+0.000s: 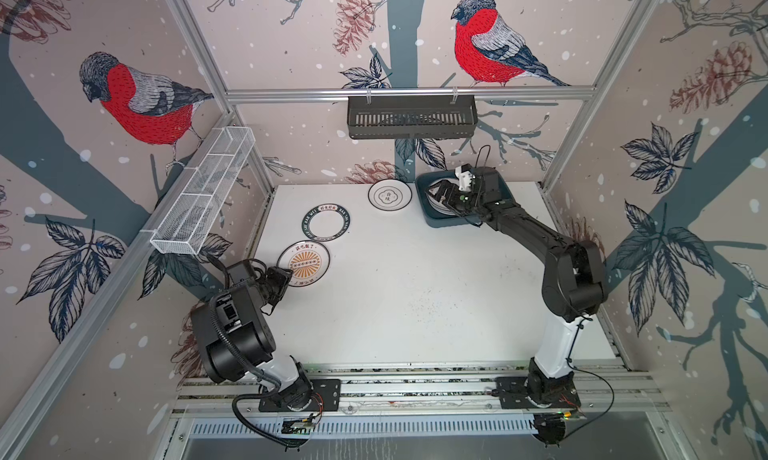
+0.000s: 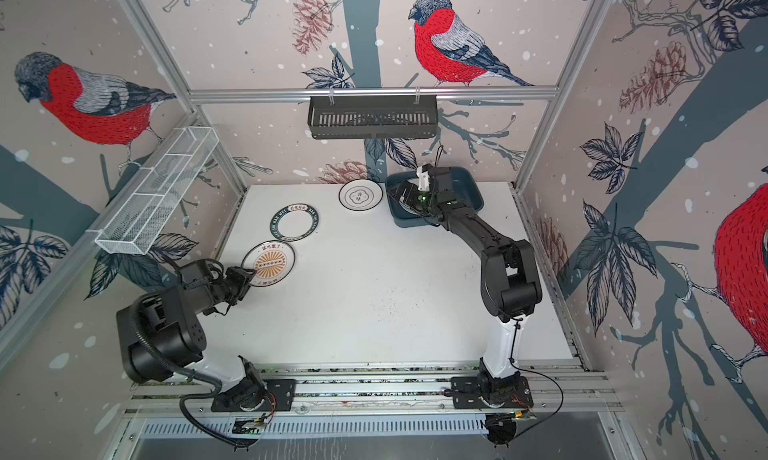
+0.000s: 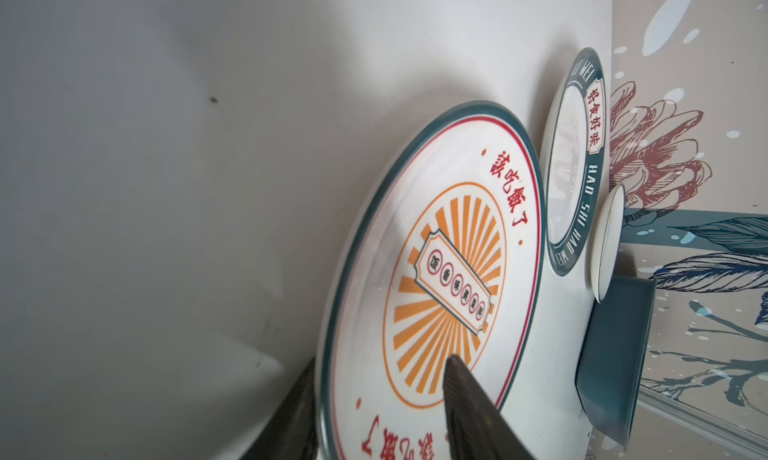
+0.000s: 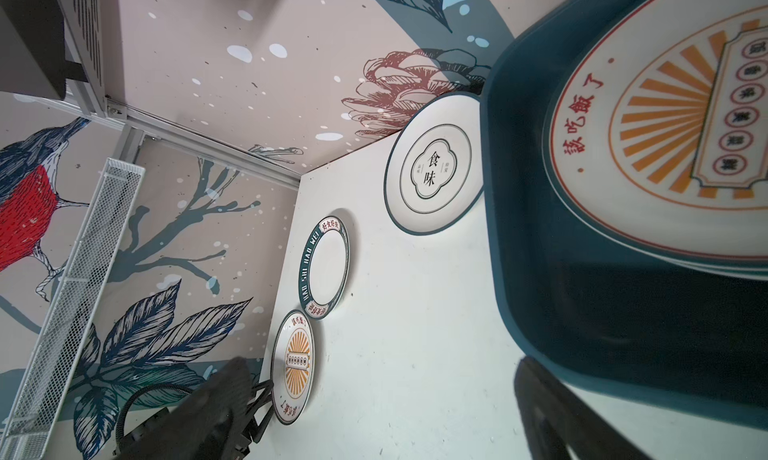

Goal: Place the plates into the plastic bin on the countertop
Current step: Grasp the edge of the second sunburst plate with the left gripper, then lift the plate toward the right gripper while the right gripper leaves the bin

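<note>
Three plates lie on the white countertop [image 1: 415,296]: a sunburst plate [image 1: 305,262] at the left, a teal lettered-rim plate [image 1: 325,222] behind it, and a cloud-emblem plate [image 1: 389,195] by the back wall. My left gripper [image 3: 380,360] straddles the sunburst plate's [image 3: 436,250] near rim, one finger over its face, the other under the rim, jaws apart. The teal plastic bin [image 1: 505,188] at the back right holds a stack of plates [image 4: 665,125], sunburst on top. My right gripper [image 4: 380,395] hovers open at the bin's [image 4: 519,229] left end with nothing in it.
A black slotted basket [image 1: 411,117] hangs on the back rail above the bin. A white wire mesh basket [image 1: 203,192] runs along the left wall. Aluminium posts and patterned walls close in the table on three sides.
</note>
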